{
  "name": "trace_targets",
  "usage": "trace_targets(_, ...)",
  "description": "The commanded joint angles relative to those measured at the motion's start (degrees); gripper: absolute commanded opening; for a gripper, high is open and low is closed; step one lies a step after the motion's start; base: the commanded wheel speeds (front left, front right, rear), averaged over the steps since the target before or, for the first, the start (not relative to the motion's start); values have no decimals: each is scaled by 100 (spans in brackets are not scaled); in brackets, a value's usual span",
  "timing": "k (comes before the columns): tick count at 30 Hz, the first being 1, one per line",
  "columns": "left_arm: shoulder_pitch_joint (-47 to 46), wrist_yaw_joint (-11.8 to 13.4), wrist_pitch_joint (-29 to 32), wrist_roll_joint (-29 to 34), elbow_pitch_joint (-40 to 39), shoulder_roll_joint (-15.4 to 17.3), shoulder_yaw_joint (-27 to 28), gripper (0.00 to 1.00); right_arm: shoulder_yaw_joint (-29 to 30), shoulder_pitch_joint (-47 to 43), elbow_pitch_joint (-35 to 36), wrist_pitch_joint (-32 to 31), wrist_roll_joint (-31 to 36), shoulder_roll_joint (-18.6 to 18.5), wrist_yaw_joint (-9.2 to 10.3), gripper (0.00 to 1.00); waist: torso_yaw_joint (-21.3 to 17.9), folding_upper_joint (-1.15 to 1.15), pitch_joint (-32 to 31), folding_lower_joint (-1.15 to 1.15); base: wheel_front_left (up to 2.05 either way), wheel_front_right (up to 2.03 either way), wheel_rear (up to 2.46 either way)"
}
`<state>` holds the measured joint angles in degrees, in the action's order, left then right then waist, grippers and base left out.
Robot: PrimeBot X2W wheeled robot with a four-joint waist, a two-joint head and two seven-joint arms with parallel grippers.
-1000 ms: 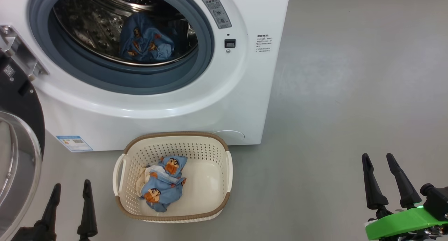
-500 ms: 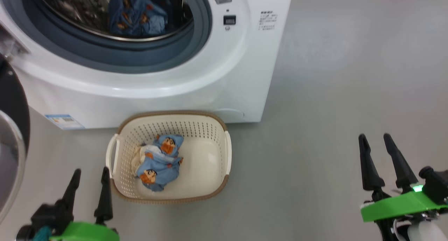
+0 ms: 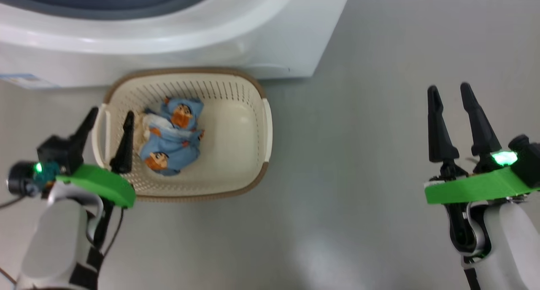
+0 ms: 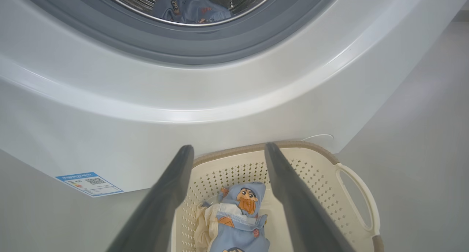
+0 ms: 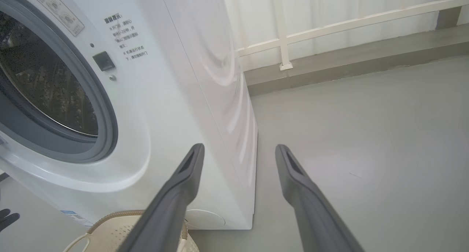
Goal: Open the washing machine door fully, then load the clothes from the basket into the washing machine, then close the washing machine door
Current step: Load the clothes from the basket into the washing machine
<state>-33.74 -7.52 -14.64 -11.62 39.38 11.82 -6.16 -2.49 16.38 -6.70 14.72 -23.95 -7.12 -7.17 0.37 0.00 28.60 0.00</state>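
The cream basket (image 3: pixel 236 155) with a brown rim stands on the floor against the front of the white washing machine (image 3: pixel 168 41). In its left half lies a bundle of light-blue clothes (image 3: pixel 173 138) with orange cartoon faces and some cream cloth. My left gripper (image 3: pixel 111 113) is open over the basket's left rim, empty. In the left wrist view its fingers frame the clothes (image 4: pixel 238 215) below, and another blue garment (image 4: pixel 190 8) lies in the steel drum. My right gripper (image 3: pixel 448 88) hangs open and empty over bare floor, far right of the basket. The washing machine door is out of view.
Grey floor spreads to the right of the washing machine (image 5: pixel 165 98) and around the basket (image 5: pixel 110 230). A white rail and wall (image 5: pixel 329 25) run along the back behind the machine. A blue label (image 4: pixel 89 183) sits low on the machine's front.
The head camera has tilted down, so the drum slid out of its picture. My left arm has come down and forward to the basket's left rim. Both grippers stayed open.
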Motion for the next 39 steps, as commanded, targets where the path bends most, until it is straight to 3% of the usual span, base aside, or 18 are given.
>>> trace_targets(1,-262,3,-36,-57,105,306,69,100,-164,120,168,28,95,50,-32,100,-215,0,888,0,0,0,0)
trace_targets(16,-1893,3,119,-365,2465,769,-1391,100,-344,539,231,28,122,237,-32,100,-567,0,1717,0,0,0,0)
trace_targets(26,-2487,3,625,-822,3021,1026,-2103,100,-451,623,271,28,122,291,-32,100,-745,0,1965,0,0,0,0)
trace_targets(39,-3002,25,1175,-1059,3369,1368,-2357,100,-629,744,360,28,104,370,-32,100,-981,0,2316,0,0,0,0)
